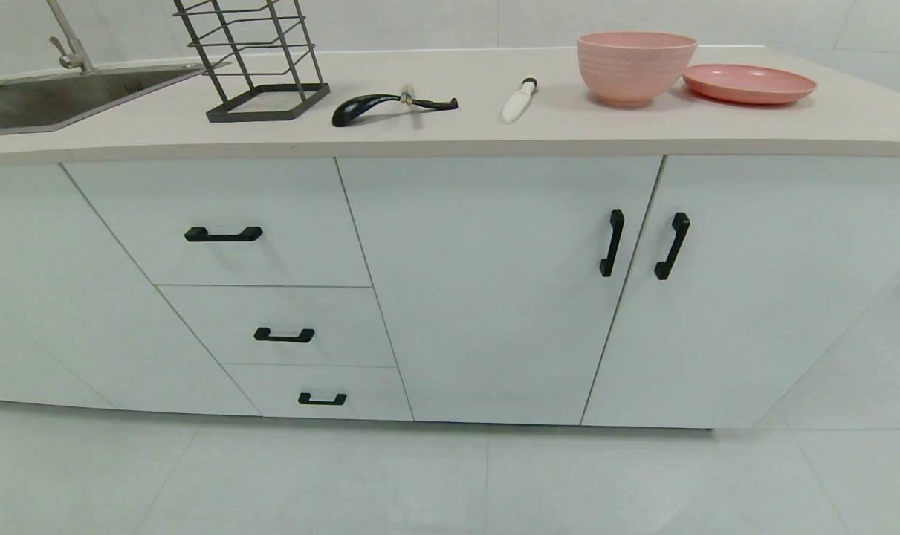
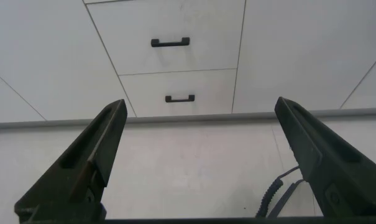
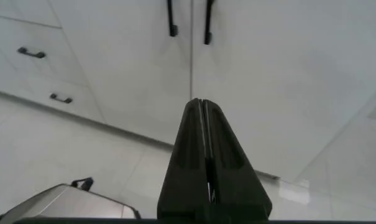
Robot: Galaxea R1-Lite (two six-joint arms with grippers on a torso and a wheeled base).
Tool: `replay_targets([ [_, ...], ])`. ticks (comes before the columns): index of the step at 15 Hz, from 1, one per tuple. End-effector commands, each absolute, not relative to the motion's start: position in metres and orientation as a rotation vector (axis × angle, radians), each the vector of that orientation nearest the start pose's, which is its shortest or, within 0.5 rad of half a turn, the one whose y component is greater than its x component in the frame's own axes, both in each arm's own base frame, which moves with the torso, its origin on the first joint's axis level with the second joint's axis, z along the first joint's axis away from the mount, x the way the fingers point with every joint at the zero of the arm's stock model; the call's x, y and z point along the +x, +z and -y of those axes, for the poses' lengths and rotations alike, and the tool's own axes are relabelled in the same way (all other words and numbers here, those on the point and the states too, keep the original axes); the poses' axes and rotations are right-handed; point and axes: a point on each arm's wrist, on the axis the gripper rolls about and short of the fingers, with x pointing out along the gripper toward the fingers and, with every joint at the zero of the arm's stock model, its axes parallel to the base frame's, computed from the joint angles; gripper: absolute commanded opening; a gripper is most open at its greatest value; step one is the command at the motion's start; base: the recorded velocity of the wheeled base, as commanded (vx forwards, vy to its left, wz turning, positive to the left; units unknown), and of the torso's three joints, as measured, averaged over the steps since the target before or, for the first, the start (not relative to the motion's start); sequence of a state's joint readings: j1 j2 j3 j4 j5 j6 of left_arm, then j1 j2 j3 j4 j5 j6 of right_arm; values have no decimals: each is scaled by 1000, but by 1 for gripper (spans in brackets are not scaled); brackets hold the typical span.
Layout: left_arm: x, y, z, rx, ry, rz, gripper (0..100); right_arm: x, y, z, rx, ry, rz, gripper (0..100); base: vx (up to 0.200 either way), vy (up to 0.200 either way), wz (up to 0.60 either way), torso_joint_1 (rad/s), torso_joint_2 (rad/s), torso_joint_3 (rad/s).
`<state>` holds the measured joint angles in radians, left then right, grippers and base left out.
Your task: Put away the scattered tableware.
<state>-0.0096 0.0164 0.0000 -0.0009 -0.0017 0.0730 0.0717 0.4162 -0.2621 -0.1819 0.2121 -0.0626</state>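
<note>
Tableware's all up on the counter [image 1: 450, 130]: pink bowl [image 1: 635, 67] just beside the pink plate [image 1: 749, 82] at the right end, black spoon [image 1: 390, 106] and small white utensil [image 1: 519, 100] mid-counter. Both grippers sit way lower, facing the cabinet fronts [image 1: 494, 290]. Left gripper [image 2: 200, 102] is spread wide, right gripper [image 3: 202, 101] is pinched together.

The sink [image 1: 63, 93] at the worktop's [image 1: 450, 126] left end is cut off, the rack [image 1: 260, 67] and tap [image 1: 67, 37] lose their tops, the bowl [image 1: 635, 67] hides part of the plate [image 1: 754, 83], the spoon [image 1: 375, 102] is blurred at its middle
</note>
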Motion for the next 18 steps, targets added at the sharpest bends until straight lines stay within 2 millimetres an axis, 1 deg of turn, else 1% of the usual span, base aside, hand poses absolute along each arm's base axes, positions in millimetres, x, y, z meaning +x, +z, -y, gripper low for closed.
replay_targets([
  [1,-21,76,0,74,-13,-19,100,65,200,-15,-68,394,-66,100,0,0,0,0,0,0],
  [3,-21,76,0,74,-13,-19,100,103,204,-20,-72,414,6,100,0,0,0,0,0,0],
  [4,-21,76,0,74,-13,-19,100,122,203,-23,-75,429,32,100,0,0,0,0,0,0],
  [5,-21,76,0,74,-13,-19,100,138,192,-26,-94,479,41,100,0,0,0,0,0,0],
  [6,-21,76,0,74,-13,-18,100,146,175,-28,-144,559,46,100,0,0,0,0,0,0],
  [7,-21,76,0,72,-13,-18,100,147,158,-28,-186,636,44,100,0,0,0,0,0,0],
  [9,-22,76,0,72,-13,-16,100,140,145,-25,-220,713,31,100,0,0,0,0,0,0],
  [11,-21,76,0,72,-13,-18,100,140,150,-24,-228,701,55,100,0,0,0,0,0,0],
  [14,-23,76,0,72,-14,0,100,148,152,-24,-227,697,51,100,0,0,0,0,0,0],
  [16,-23,76,0,72,-14,2,100,159,156,-24,-228,688,58,100,0,0,0,0,0,0],
  [18,-23,76,0,83,-17,2,100,174,159,-18,-229,651,56,100,0,0,0,0,0,0],
])
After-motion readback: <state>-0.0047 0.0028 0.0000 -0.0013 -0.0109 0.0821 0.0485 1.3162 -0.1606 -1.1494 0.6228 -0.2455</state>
